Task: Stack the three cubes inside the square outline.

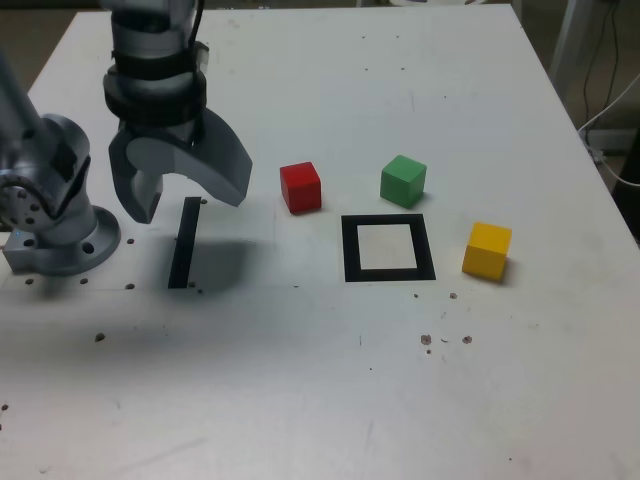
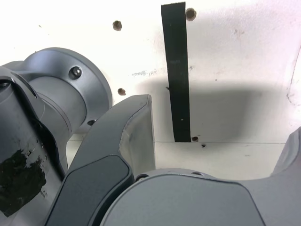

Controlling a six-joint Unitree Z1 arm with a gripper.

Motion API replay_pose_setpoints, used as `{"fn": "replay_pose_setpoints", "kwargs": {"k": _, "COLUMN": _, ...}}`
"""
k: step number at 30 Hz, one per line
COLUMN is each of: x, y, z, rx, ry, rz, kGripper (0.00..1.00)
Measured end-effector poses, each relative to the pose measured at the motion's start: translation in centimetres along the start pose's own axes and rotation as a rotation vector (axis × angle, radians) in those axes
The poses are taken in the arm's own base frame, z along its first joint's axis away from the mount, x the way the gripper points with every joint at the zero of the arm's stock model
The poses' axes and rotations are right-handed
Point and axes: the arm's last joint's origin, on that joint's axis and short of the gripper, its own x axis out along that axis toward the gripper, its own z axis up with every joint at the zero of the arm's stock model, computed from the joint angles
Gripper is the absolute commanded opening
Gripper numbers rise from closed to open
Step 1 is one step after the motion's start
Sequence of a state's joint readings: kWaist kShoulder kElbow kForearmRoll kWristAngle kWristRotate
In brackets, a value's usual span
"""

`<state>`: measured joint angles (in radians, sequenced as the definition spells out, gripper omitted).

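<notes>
My fingers (image 1: 185, 195) hang spread wide and empty above the black tape strip (image 1: 184, 243), at the exterior view's left of the table (image 1: 300, 400). To their right sit the red cube (image 1: 300, 187), then the square outline (image 1: 388, 249) with the green cube (image 1: 403, 180) behind it, then the yellow cube (image 1: 487, 250). All three lie well apart from me. I judge a crooked descent could nudge a cube away, or an off-centre stack could topple.

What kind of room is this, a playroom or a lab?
Probably a robot lab: a grey robot arm is bolted onto a drilled white table, with a taped square outline and cables hanging nearby.
</notes>
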<state>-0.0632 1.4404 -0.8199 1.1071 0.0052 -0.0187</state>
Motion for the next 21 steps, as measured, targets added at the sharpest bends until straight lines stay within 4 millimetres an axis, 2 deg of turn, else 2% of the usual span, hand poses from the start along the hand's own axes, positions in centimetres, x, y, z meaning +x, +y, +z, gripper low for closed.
{"fn": "replay_pose_setpoints", "kwargs": {"k": 13, "x": -0.2, "y": 0.0, "z": -0.1, "rx": -0.002, "ry": 0.000, "rz": -0.002, "kGripper": 0.99}}
{"fn": "replay_pose_setpoints", "kwargs": {"k": 18, "x": -0.7, "y": 0.3, "z": 0.8, "rx": -0.028, "ry": -0.018, "rz": -0.008, "kGripper": 0.98}}
{"fn": "replay_pose_setpoints", "kwargs": {"k": 21, "x": -1.4, "y": 1.1, "z": 2.1, "rx": -0.078, "ry": -0.042, "rz": -0.030, "kGripper": 0.98}}
